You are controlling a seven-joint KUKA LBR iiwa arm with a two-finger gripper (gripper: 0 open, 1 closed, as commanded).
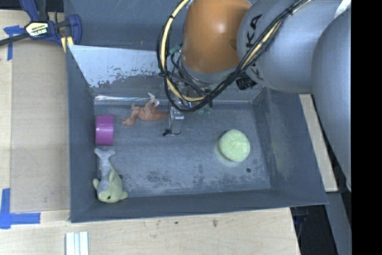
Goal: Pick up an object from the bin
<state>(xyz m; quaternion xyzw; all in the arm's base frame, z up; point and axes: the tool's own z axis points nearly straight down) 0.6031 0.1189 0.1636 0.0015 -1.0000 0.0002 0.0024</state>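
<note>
My gripper [173,126] hangs low over the bin floor near the back wall, below the orange wrist cover. Just to its left lies a small orange-brown toy animal [143,113], close to the fingertips, and whether they touch it I cannot tell. Further left a purple cylinder [104,129] rests on its side. To the gripper's right a pale green round ball [234,146] sits on the floor.
A grey and yellow-green toy fish [107,179] lies in the front left corner. The arm and its cables cover the bin's back right part. Bare floor stretches between the gripper and the front wall.
</note>
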